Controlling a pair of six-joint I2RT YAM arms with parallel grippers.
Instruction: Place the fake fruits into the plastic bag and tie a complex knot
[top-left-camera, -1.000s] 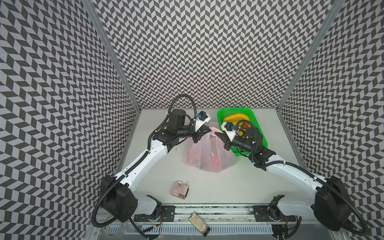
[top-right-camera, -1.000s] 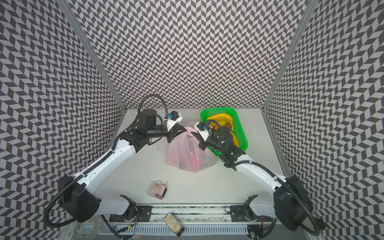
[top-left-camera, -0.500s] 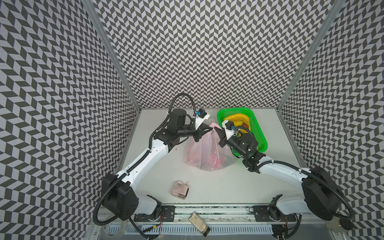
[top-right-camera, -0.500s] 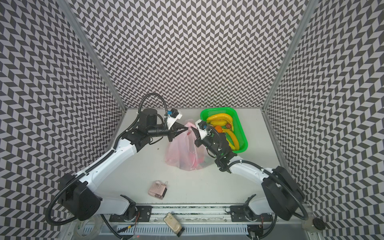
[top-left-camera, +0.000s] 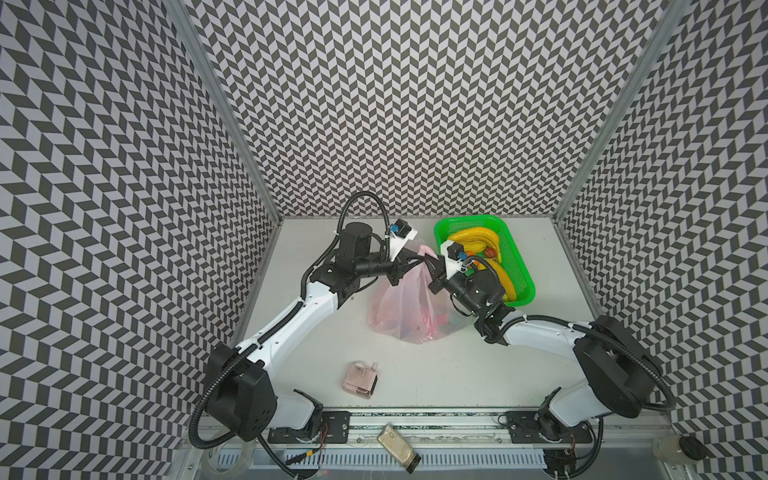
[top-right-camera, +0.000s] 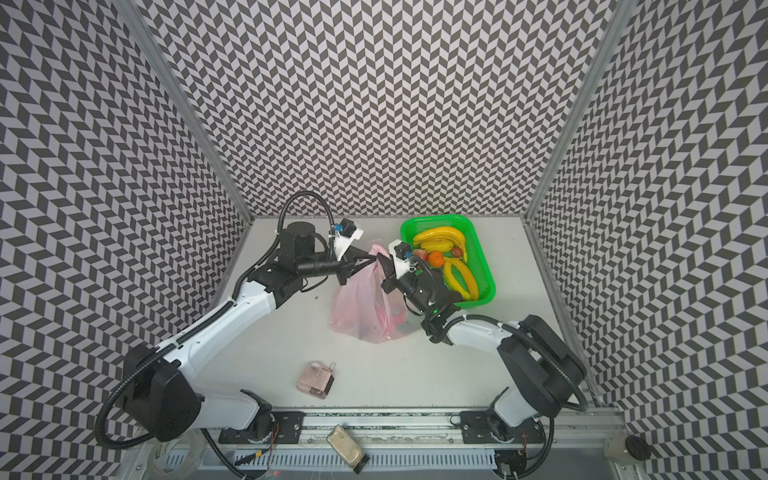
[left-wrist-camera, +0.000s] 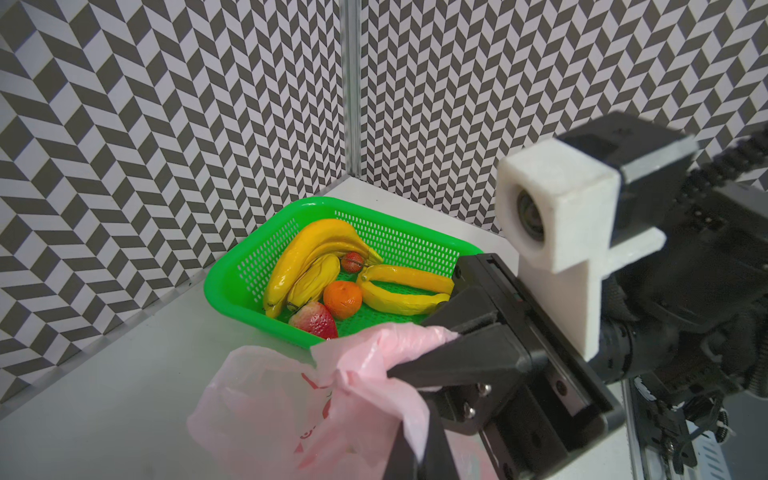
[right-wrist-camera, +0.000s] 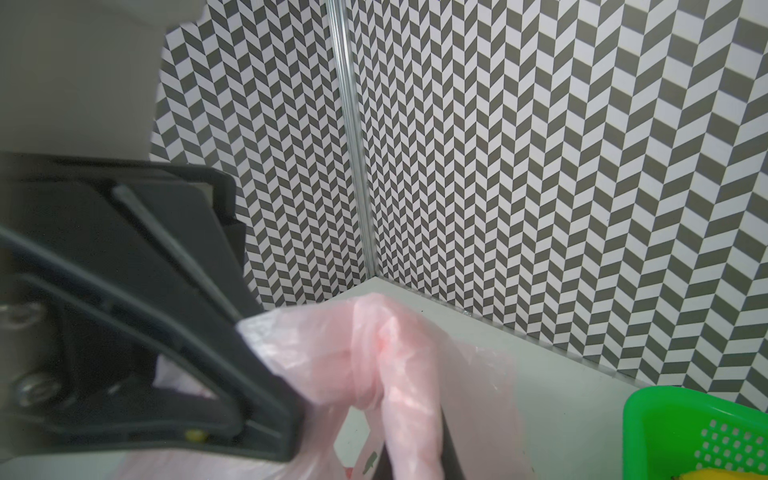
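Note:
The pale pink plastic bag (top-left-camera: 409, 309) (top-right-camera: 363, 309) stands mid-table, its handles pulled up to a peak. My left gripper (top-left-camera: 420, 258) (top-right-camera: 373, 258) (left-wrist-camera: 415, 440) is shut on one handle film. My right gripper (top-left-camera: 429, 262) (top-right-camera: 381, 262) (left-wrist-camera: 424, 349) (right-wrist-camera: 415, 457) is shut on the other, tip to tip with the left. Between them the film gathers in a twisted bunch (right-wrist-camera: 365, 395); I cannot tell whether it is a knot. Red shapes (top-left-camera: 434, 324) show through the bag. Other fake fruits lie in the green basket (left-wrist-camera: 232, 274): bananas (left-wrist-camera: 307, 257), an orange (left-wrist-camera: 343, 299), a strawberry (left-wrist-camera: 316, 322).
The green basket (top-left-camera: 521, 266) (top-right-camera: 484, 266) sits at the back right, just behind my right wrist. A small pinkish clear box (top-left-camera: 360, 379) (top-right-camera: 315, 379) lies near the front. A tan flat object (top-left-camera: 398, 451) rests on the front rail. Patterned walls close three sides.
My right arm has folded in and its gripper has shifted only a little, close by the left gripper above the bag. The left gripper barely moved. Both stay shut on the handles.

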